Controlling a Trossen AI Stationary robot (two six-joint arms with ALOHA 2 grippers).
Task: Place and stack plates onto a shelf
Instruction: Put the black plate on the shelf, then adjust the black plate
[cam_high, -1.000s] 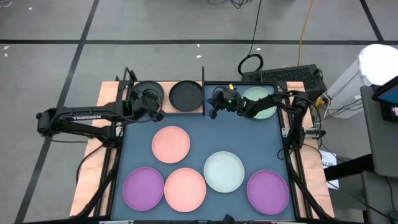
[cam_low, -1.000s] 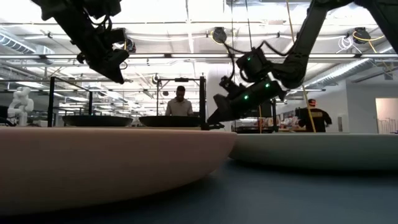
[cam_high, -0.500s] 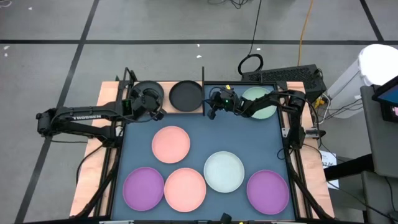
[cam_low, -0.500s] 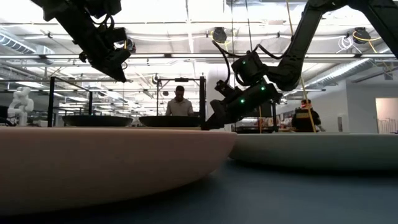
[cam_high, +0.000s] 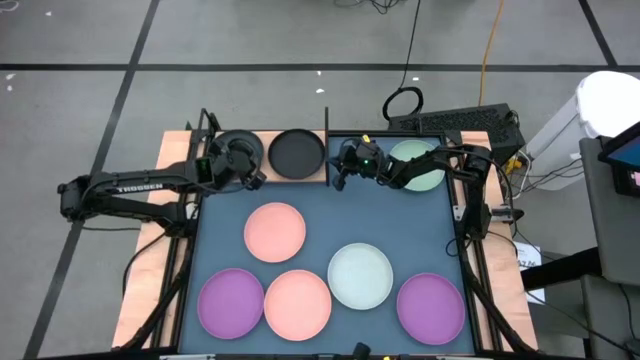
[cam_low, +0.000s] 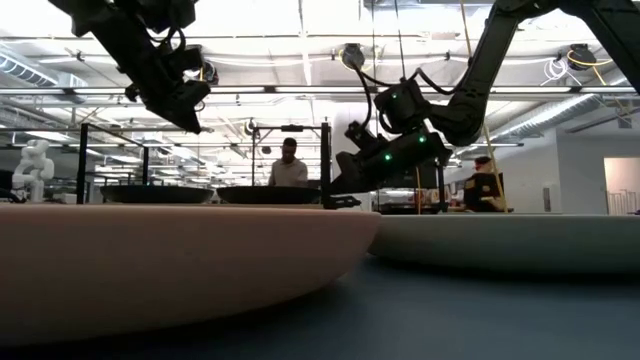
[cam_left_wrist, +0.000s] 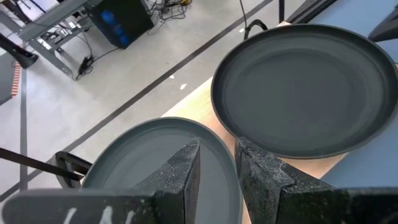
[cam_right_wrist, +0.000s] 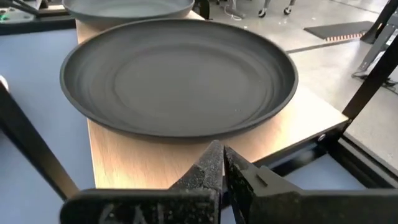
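Note:
Two black plates lie flat, side by side, on the wooden shelf (cam_high: 265, 138) at the table's far edge: the left black plate (cam_high: 222, 148) and the right black plate (cam_high: 298, 153). My left gripper (cam_high: 243, 163) hovers over the left plate's rim (cam_left_wrist: 214, 140), fingers narrowly open, well above it in the low view (cam_low: 188, 112). My right gripper (cam_high: 343, 168) is shut and reaches level from the table's right, beside the black frame post (cam_high: 328, 160). The pale green plate (cam_high: 428, 170) lies under my right arm. My right gripper's shut fingertips (cam_right_wrist: 217, 152) stand low over the shelf board, right at the near rim (cam_right_wrist: 186, 134) of the right black plate, coming level from the table's right. Whether they touch the rim I cannot tell.
On the blue-grey mat (cam_high: 400, 225) lie two pink plates (cam_high: 275, 231) (cam_high: 297, 304), two purple plates (cam_high: 231, 302) (cam_high: 431, 307) and a pale blue-white plate (cam_high: 360, 275). Black frame posts stand at the shelf's ends. People show in the room behind the table (cam_low: 288, 165).
My right gripper has edged toward the right black plate. In the low view that plate has slid a little toward the table's left. My left gripper has stayed above the left black plate.

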